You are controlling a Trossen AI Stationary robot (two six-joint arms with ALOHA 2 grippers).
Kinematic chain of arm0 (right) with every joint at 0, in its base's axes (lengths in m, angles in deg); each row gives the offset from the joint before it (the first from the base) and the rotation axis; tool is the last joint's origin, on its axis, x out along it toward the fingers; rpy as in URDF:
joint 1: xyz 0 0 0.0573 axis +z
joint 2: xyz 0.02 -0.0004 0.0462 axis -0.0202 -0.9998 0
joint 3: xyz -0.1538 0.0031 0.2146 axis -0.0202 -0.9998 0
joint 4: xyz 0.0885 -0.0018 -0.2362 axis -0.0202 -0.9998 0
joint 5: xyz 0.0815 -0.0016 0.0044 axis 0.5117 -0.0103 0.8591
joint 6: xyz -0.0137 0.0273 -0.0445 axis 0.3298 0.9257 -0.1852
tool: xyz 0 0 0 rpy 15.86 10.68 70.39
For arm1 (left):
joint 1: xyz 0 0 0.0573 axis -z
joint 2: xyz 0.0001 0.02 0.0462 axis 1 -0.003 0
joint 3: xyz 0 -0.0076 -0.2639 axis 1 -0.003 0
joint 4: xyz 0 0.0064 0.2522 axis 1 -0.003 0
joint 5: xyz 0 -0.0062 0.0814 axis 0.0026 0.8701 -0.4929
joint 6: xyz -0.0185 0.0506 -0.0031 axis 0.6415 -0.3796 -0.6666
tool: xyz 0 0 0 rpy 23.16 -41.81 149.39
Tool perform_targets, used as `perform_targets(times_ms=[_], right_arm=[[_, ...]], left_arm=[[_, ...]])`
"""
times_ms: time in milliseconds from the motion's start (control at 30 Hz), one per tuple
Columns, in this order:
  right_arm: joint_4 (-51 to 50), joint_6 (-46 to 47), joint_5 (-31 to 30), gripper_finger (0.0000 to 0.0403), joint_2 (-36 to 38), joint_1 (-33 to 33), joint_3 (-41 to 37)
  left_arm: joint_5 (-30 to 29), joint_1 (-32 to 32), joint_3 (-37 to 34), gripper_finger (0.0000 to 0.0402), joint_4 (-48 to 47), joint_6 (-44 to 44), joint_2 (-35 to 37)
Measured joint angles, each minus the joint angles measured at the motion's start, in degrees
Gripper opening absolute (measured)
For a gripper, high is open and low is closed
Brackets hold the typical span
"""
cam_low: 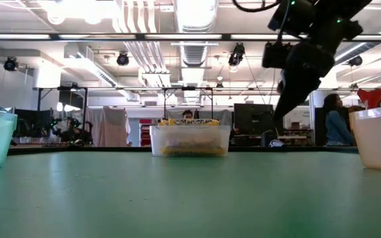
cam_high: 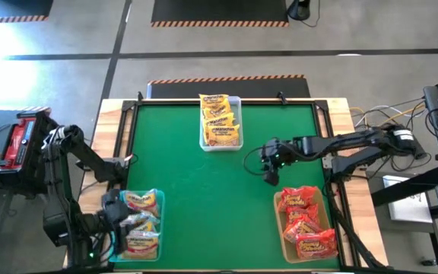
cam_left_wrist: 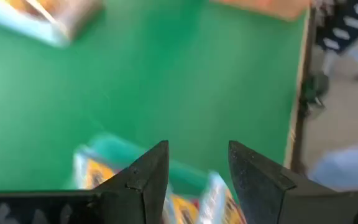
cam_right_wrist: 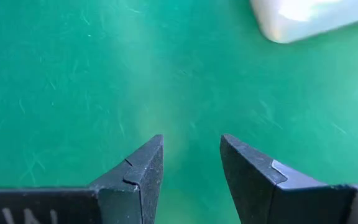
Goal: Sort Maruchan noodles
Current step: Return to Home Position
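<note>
- Three bins sit on the green table (cam_high: 196,190): a clear bin (cam_high: 240,114) at the far middle, a blue bin (cam_high: 161,205) at the near left and a tan bin (cam_high: 277,213) at the near right.
- Roughly three noodle packets show in each: yellow-orange packets (cam_high: 220,122) in the clear bin, yellow and pale-blue packets (cam_high: 141,224) in the blue bin, red packets (cam_high: 305,223) in the tan bin.
- Two grippers are in view, both empty.
- Left gripper (cam_high: 116,211) hangs just beside the blue bin, its packets right under the tips; fingers spread, gripping nothing.
- Right gripper (cam_high: 271,164) hovers over bare green between the clear and tan bins, near the red packets; fingers parted, touching nothing.
</note>
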Motion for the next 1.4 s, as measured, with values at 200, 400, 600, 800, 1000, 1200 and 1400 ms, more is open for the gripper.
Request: perform_targets(times_ms=[200, 400, 600, 800, 1000, 1200, 1400], right_arm=[[-2.0, -1.0, -0.3, 0.015, 10.0, -1.7, -2.2], [-2.3, -1.8, -0.4, 0.015, 20.2, -2.0, -5.7], [-3.9, -1.2, -0.4, 0.015, 29.8, -3.5, -9.9], [-3.0, 0.3, -0.5, 0.015, 37.5, -5.2, -14.8], [3.2, 1.1, -2.1, 0.015, 41.0, -7.2, -18.0], [11.3, 1.9, -9.9, 0.015, 40.9, -9.3, -22.2], [27.8, 5.2, -9.3, 0.015, 40.9, -10.7, -29.5]], left_arm=[[-4.6, -2.0, 1.5, 0.0148, -5.8, 1.5, 0.0], [-8.0, -4.9, 2.0, 0.0148, -6.9, 1.5, 0.0], [-10.4, -7.6, 1.5, 0.0148, -7.8, 1.5, 0.0], [-10.5, -9.0, 1.5, 0.0148, -8.0, 1.5, 0.0], [-11.2, -9.9, 1.4, 0.0148, -8.2, 2.9, 0.0], [-14.7, -10.9, 1.2, 0.0148, -8.3, 3.0, 0.0], [-15.0, -11.8, 1.2, 0.0148, -8.2, 3.9, 0.0]])
